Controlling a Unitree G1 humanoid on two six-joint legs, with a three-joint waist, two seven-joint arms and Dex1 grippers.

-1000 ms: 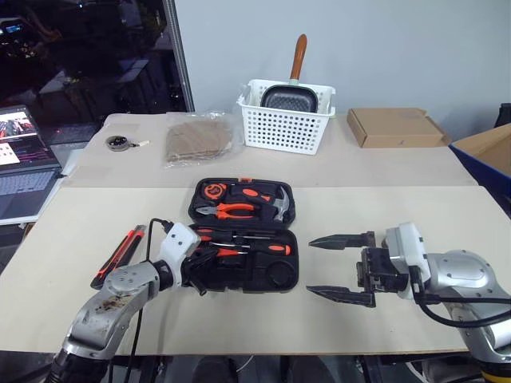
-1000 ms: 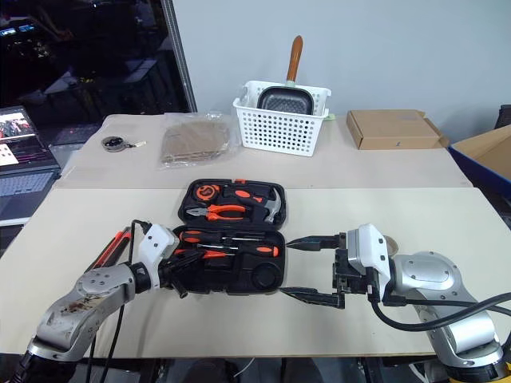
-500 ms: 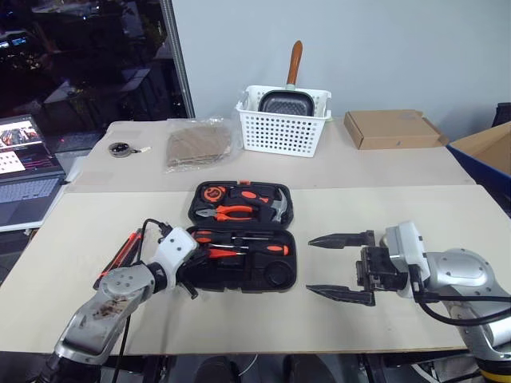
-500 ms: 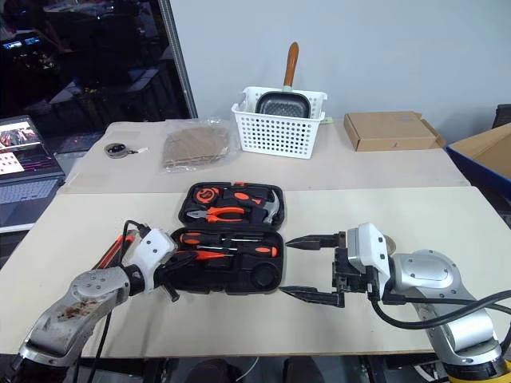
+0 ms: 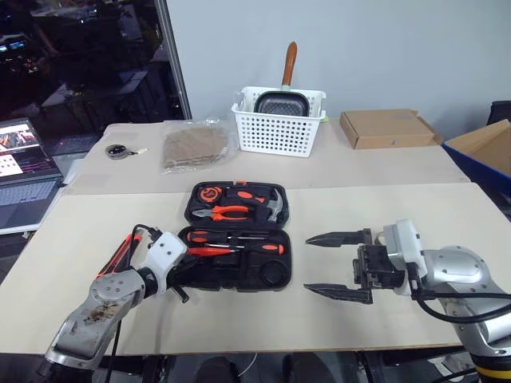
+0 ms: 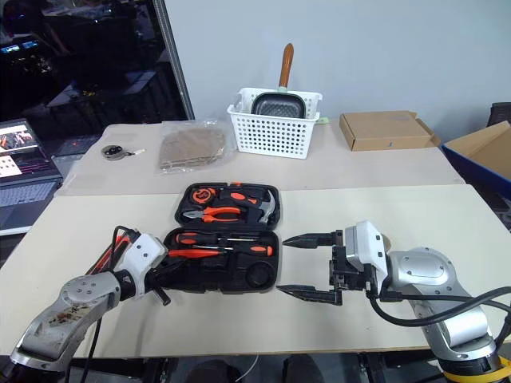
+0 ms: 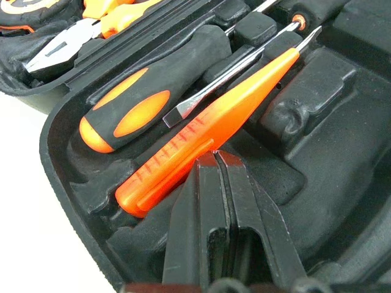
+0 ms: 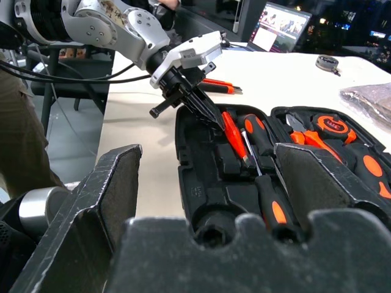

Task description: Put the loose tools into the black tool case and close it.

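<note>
A: What did the surface and room look like?
B: A long pale beige tabletop (image 5: 383, 211) stood before a plain grey wall, with dark glass to the left. A laptop (image 5: 24, 171) at the left edge was cut off by the frame, its screen too small to read.

A: And the case?
B: The rounded black plastic clamshell tool case (image 5: 237, 237) lay open at the middle of the table. Its far half held orange-handled pliers (image 5: 226, 211) and a steel-headed hammer (image 5: 273, 206), with a round orange-and-black object I couldn't identify. Its near half held two orange-and-black-handled screwdrivers (image 5: 239, 237) and a slim red stick tool (image 7: 208, 128). No writing could be read anywhere.

A: The claws?
B: The left gripper (image 7: 223, 183) had its black fingers pressed together, holding nothing, its tip just touching the side of the stick tool near its middle, inside the case's left end. The right gripper (image 5: 339, 263) hung just right of the case, jaws spread wide and empty.

A: Anything still loose?
B: An orange-black utility knife (image 5: 120, 255) lay left of the case, mostly hidden behind the left arm. Farther back were a white perforated basket (image 5: 275, 128) with a dark pan, a flat cardboard box (image 5: 387, 128), a clear bag of brown material (image 5: 194, 144), and a small round object (image 5: 120, 150) too small to make out.
</note>
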